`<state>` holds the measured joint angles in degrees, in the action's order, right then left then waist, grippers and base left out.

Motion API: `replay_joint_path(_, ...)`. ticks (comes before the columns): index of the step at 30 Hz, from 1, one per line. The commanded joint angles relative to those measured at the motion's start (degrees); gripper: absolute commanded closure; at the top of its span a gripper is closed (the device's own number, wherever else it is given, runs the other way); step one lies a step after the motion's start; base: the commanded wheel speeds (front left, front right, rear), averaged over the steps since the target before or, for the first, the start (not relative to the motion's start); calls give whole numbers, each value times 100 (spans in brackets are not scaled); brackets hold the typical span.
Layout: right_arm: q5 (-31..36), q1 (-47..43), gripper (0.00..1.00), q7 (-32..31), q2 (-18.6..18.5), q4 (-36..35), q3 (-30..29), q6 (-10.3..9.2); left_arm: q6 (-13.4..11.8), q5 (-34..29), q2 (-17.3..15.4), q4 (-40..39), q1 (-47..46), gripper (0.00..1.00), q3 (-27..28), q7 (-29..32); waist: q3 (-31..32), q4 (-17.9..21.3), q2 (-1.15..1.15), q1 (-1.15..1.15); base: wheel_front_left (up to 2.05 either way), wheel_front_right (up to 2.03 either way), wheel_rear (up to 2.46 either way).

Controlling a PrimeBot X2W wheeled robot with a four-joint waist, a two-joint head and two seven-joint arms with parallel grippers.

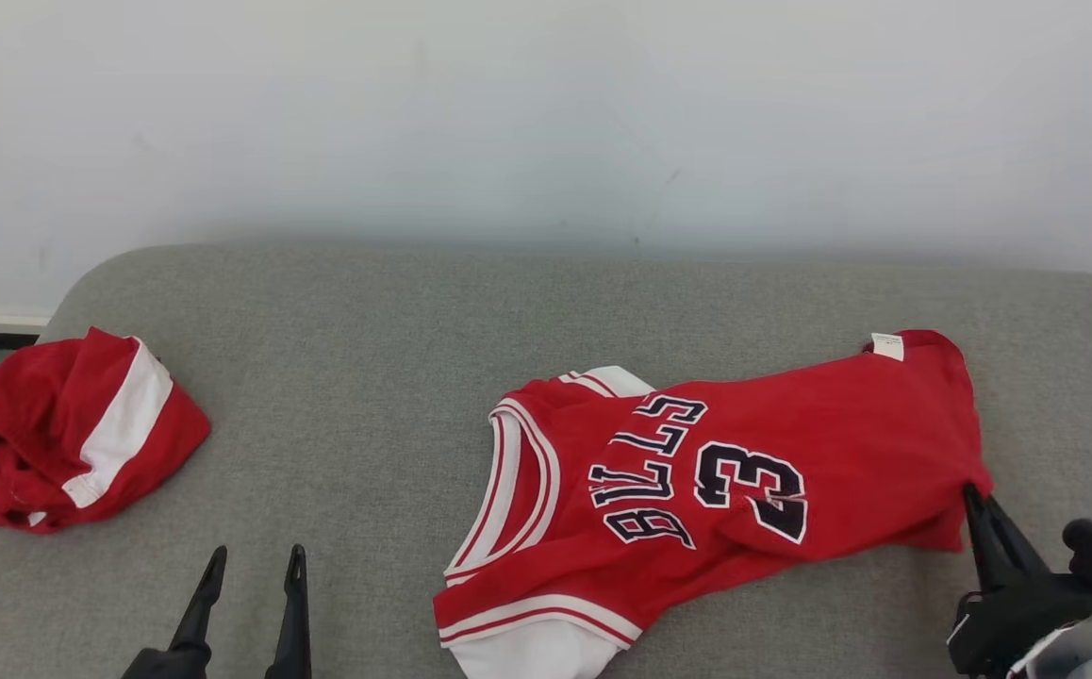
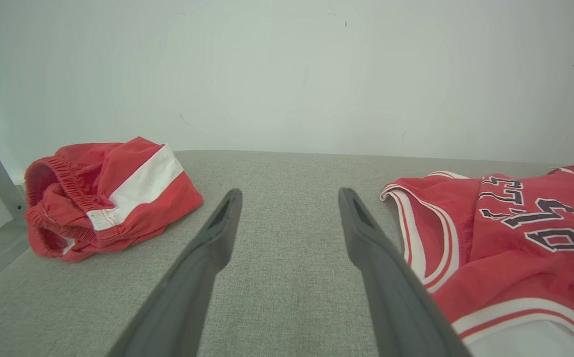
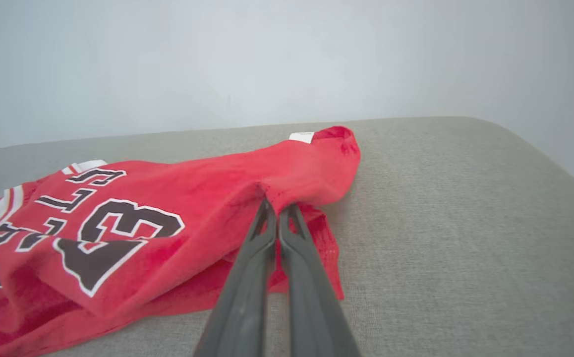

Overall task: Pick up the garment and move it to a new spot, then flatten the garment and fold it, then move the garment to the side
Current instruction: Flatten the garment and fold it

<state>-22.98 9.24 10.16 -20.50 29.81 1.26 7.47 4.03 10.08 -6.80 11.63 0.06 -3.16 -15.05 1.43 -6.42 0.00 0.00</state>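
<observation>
Head view: one jersey (image 1: 791, 443), one shorts (image 1: 65, 434), left claw (image 1: 258, 552), right claw (image 1: 972, 494).

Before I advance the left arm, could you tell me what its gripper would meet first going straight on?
Likely bare cushion: the left gripper points into the gap between the shorts and the jersey. Depth is unclear, so it might reach the wall beyond.

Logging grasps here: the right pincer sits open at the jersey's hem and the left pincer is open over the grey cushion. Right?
Not quite: the right pincer is shut on the hem of the jersey, not open, as the right wrist view shows. The left pincer is open over the grey cushion.
</observation>
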Motion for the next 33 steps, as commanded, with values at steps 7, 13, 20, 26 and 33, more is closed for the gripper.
replay_joint_path(7, -128, -1229, 100, -965, 80, -2230, -654, 7, -9, -51, 78, -118, 125, 0, 70, -19, 32, 203, 0, 0, 0, 0, 0)
replay_joint_path(13, 0, -1739, 100, -1813, 349, -3648, -1109, 7, 38, -90, 125, -131, 40, 0, 92, -19, -60, 218, 0, 0, 0, 0, 0)
replay_joint_path(20, 171, -777, 100, -2148, 195, -3202, -1057, 7, 126, -157, 187, -48, -167, 0, -74, -19, -203, -89, 0, 0, 0, 0, 0)
replay_joint_path(26, 574, 495, 100, -2045, -176, -1547, -915, 7, 194, -170, 242, 56, -405, 0, -279, -19, -405, -498, 0, 0, 0, 0, 0)
replay_joint_path(33, 1201, 1818, 98, -1425, -414, 644, -1012, 7, 250, -157, 301, 149, -648, 0, -493, -19, -628, -850, 0, 0, 0, 0, 0)
